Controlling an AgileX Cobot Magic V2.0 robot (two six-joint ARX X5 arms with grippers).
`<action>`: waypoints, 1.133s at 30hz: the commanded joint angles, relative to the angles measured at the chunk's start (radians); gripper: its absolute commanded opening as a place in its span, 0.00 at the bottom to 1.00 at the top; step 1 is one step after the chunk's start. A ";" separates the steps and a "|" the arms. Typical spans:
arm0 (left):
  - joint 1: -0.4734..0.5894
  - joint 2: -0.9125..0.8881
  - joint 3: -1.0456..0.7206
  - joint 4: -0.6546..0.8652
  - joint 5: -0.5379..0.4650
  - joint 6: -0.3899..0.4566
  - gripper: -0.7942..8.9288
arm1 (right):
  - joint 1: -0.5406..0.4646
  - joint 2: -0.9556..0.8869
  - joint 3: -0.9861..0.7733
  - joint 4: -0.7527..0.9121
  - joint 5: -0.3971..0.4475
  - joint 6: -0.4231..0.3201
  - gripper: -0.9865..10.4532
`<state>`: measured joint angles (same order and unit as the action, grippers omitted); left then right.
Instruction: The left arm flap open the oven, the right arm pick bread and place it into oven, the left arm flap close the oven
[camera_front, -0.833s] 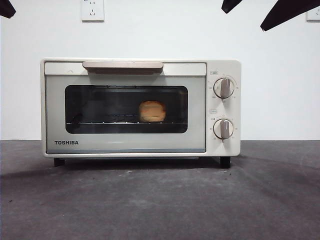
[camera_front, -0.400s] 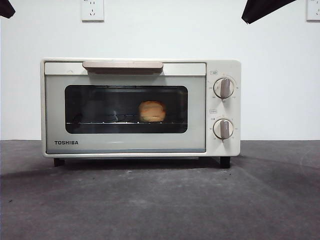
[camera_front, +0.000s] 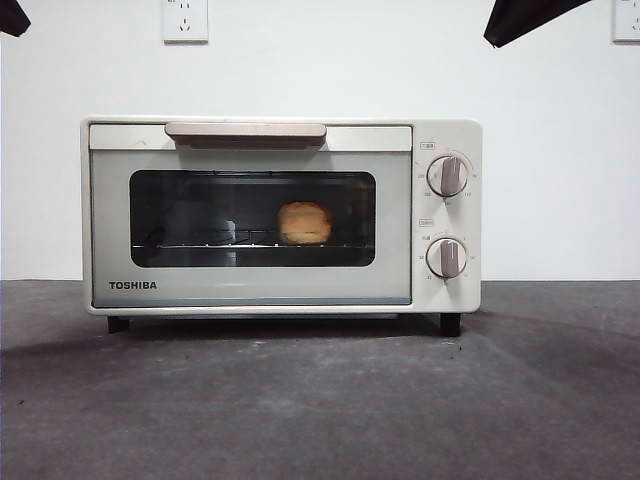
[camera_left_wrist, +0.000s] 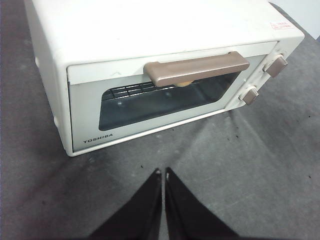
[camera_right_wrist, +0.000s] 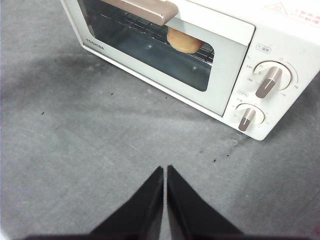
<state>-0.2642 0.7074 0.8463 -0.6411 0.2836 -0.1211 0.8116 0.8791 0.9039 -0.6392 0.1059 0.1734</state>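
The cream-white TOSHIBA oven (camera_front: 440, 215) stands on the grey table with its glass door shut and its beige handle (camera_front: 245, 130) up. The golden-brown bread (camera_front: 304, 222) lies on the wire rack inside, seen through the window; it also shows in the right wrist view (camera_right_wrist: 184, 42). My left gripper (camera_left_wrist: 163, 172) is shut and empty, held high above the table in front of the oven (camera_left_wrist: 150, 30). My right gripper (camera_right_wrist: 165, 170) is shut and empty, high above the table near the oven's knob side (camera_right_wrist: 270, 80). In the front view the arms show only as black tips at the top corners.
The grey table (camera_front: 320, 400) stretches in front of the oven. A white wall with a power socket (camera_front: 185, 18) is behind. Two round knobs (camera_front: 447, 175) sit on the oven's right panel.
The black arm shapes at the top right of the front view have drawn up and back; only one dark tip shows now. The oven and bread have not moved.
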 joint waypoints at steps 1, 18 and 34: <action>-0.003 0.003 0.020 0.006 -0.003 0.008 0.10 | 0.009 0.008 0.007 0.011 0.002 0.009 0.09; 0.162 -0.307 -0.202 0.357 -0.206 0.151 0.10 | 0.009 0.008 0.007 0.011 0.002 0.009 0.09; 0.291 -0.669 -0.696 0.462 -0.243 0.189 0.10 | 0.009 0.008 0.007 0.011 0.002 0.009 0.09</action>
<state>0.0242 0.0456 0.1558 -0.1917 0.0460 0.0589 0.8116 0.8791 0.9039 -0.6392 0.1055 0.1734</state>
